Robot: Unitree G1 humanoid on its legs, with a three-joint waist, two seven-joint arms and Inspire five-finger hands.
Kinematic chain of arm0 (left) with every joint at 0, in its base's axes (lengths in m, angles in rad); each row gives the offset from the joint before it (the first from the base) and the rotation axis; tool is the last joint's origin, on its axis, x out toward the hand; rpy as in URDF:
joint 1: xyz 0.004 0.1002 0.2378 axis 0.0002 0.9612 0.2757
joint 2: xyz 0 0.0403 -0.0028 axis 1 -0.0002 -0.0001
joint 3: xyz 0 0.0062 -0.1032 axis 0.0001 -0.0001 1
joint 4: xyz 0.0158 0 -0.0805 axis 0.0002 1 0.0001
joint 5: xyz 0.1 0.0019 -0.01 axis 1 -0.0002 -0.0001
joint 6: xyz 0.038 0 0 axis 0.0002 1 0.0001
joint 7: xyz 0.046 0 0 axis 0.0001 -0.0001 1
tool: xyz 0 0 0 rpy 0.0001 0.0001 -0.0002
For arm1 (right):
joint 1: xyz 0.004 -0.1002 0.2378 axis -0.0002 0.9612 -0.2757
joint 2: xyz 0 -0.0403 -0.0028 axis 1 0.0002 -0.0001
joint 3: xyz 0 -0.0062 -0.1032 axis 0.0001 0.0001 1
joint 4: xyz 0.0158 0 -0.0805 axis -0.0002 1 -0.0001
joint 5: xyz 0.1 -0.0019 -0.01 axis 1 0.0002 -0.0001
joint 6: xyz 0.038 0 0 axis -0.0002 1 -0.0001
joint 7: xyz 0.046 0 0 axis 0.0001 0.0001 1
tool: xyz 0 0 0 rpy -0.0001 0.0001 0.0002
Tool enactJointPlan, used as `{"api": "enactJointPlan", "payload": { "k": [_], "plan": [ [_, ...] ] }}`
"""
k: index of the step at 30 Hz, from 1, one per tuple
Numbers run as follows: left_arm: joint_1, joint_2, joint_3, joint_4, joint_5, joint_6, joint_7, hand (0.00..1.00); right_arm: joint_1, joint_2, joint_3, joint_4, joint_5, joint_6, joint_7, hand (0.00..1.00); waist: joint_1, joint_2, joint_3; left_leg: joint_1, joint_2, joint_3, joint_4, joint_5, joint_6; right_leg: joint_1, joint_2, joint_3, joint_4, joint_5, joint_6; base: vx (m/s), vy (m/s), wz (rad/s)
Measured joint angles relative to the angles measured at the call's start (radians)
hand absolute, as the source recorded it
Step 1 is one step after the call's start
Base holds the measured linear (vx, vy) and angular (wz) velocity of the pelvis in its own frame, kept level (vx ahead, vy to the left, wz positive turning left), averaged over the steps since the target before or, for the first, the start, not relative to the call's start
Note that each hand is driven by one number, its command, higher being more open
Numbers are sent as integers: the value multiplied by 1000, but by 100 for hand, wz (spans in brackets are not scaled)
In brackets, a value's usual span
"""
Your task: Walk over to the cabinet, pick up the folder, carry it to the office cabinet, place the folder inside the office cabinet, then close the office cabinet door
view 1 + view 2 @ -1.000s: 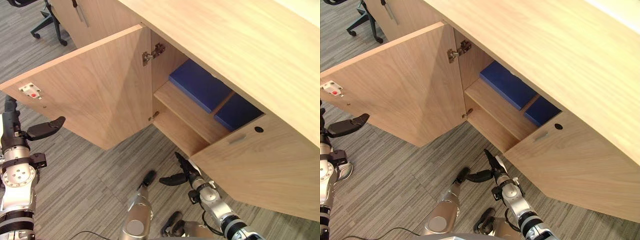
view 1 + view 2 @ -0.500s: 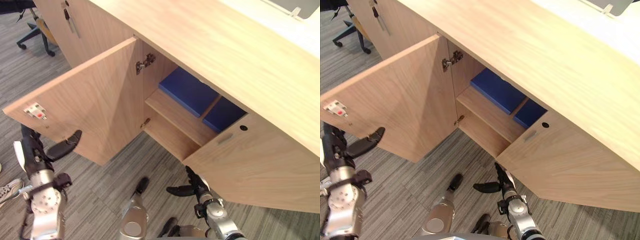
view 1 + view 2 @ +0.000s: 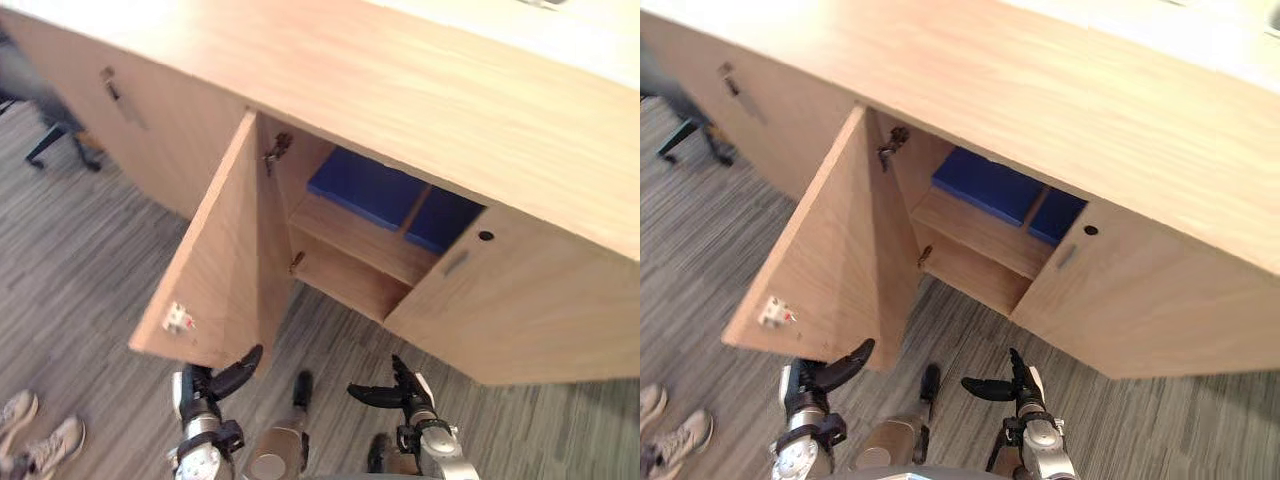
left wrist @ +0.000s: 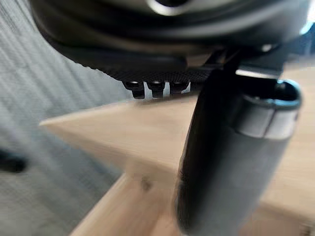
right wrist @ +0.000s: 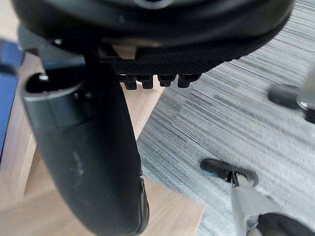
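A blue folder [image 3: 365,188] lies flat on the upper shelf inside the open office cabinet [image 3: 350,260]. A second blue piece [image 3: 440,218] lies beside it, past a wooden divider. The left door [image 3: 225,260] stands swung out towards me. My left hand [image 3: 200,392] is low down, just below that door's free bottom corner, open with the thumb [image 4: 221,162] spread and holding nothing. My right hand [image 3: 405,392] hangs open over the floor in front of the right door [image 3: 520,310]; its thumb [image 5: 83,157] is spread and it is empty.
The cabinet's long wooden top [image 3: 420,90] runs across the view. More closed cabinet fronts [image 3: 120,120] continue to the left, with an office chair base [image 3: 50,145] beside them. A person's shoes [image 3: 35,430] stand on the grey carpet at lower left.
The whole picture has shifted, so the camera has moved and the cabinet looks more level and farther off. My left hand now sits under the left door's corner instead of out to its left.
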Motion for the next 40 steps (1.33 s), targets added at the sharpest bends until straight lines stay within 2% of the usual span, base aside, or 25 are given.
{"api": "enactJointPlan", "payload": {
  "k": [1,2,3,4,5,6,7,8,10,14,15,17,19,21,23,25,27,30,33,35,40],
  "plan": [
    [0,10,-46,13,1,10,-2,100,-2,4,1,3,0,1,1,100,-25,0,0,3,1,21,0,-5,3,-7,1,26,-6,3,-4,-73,95,-82],
    [-20,27,-110,33,21,29,-20,100,-1,10,3,7,0,3,1,100,-58,-7,0,10,0,62,2,-25,0,-12,-11,61,-20,10,-23,-36,113,-104],
    [-65,45,-151,68,41,53,-16,100,-4,20,9,13,0,5,1,100,-86,-34,10,0,-10,106,122,-62,76,-17,-38,89,-33,21,-43,16,111,-123],
    [-81,40,-146,79,41,62,-19,100,1,16,10,11,0,7,1,100,-88,-27,7,8,2,114,148,-114,79,-16,-28,112,-51,35,-58,78,113,-166],
    [-144,68,-143,122,51,78,-51,100,11,3,6,5,2,14,4,100,-104,-26,5,46,18,187,99,-137,56,-4,-12,152,-108,57,-83,47,98,-153],
    [-179,90,-135,139,59,79,-63,100,14,0,4,-3,2,16,7,100,-108,-23,3,63,24,217,69,-135,53,-9,-6,164,-115,66,-73,-29,135,-173],
    [-253,145,-123,159,66,79,-73,100,19,-2,-3,-20,4,18,18,100,-122,-21,3,79,34,253,34,-128,42,-21,11,170,-123,86,-56,-102,106,-136],
    [-326,215,-99,181,79,89,-81,100,28,-6,-17,-29,4,19,25,100,-139,-17,2,86,37,273,15,-119,30,-12,33,171,-152,103,-54,-116,80,-112],
    [-413,279,-38,186,99,89,-85,100,39,-28,-34,-30,4,19,38,100,-164,-12,2,83,37,279,-3,-115,24,-6,40,184,-204,120,-55,-136,57,-54],
    [-554,395,50,237,152,89,-87,100,56,-39,-65,-42,16,26,64,100,-168,2,0,81,47,274,-4,-106,10,-7,45,169,-228,160,-43,-73,-2,-12],
    [-571,403,55,246,162,89,-87,100,56,-44,-65,-44,16,25,67,100,-168,9,1,81,48,271,-4,-105,9,-7,46,165,-228,160,-43,-32,-58,26],
    [-606,429,63,263,197,88,-87,100,59,-66,-64,-53,16,25,78,100,-167,45,-7,75,52,252,-4,-104,7,-5,53,154,-227,160,-42,25,-53,25],
    [-608,437,79,272,216,88,-87,100,62,-77,-62,-53,16,25,80,100,-161,60,-14,76,58,249,-4,-102,4,-2,59,153,-228,160,-42,80,-50,8],
    [-610,437,94,285,217,83,-87,100,64,-77,-61,-50,16,25,79,100,-152,60,-15,80,62,242,-4,-97,-3,5,63,150,-228,163,-37,111,-54,8],
    [-599,432,99,281,217,72,-87,100,63,-78,-62,-42,16,24,78,100,-144,60,-15,81,58,221,-4,-82,-2,12,64,148,-228,178,-19,157,-52,13],
    [-540,397,117,236,217,62,-88,100,57,-77,-62,-25,16,24,76,100,-137,56,-17,94,52,218,-4,-72,2,22,59,151,-229,205,-8,169,-28,6],
    [-413,307,127,150,213,47,-96,100,52,-77,-75,-7,16,24,69,100,-124,56,-17,111,49,219,-1,-75,18,46,59,154,-237,219,4,238,-25,-3],
    [-296,219,113,137,190,40,-142,100,37,-75,-89,13,15,25,58,100,-115,55,-18,116,50,218,2,-76,20,49,65,157,-241,220,5,220,-25,-8],
    [-207,151,80,226,173,42,-205,100,18,-75,-112,25,13,27,46,100,-108,54,-18,135,61,218,2,-79,16,64,76,160,-240,220,4,122,-44,-10],
    [-199,108,78,368,176,45,-224,100,5,-77,-130,25,11,26,32,100,-98,53,-20,158,74,218,1,-88,3,80,86,165,-238,220,4,30,-42,-13],
    [-195,70,79,552,215,59,-242,100,-22,-84,-148,42,3,25,0,100,-93,50,-21,157,75,208,-5,-90,0,79,87,155,-238,210,-10,-77,-11,1]
  ]
}}
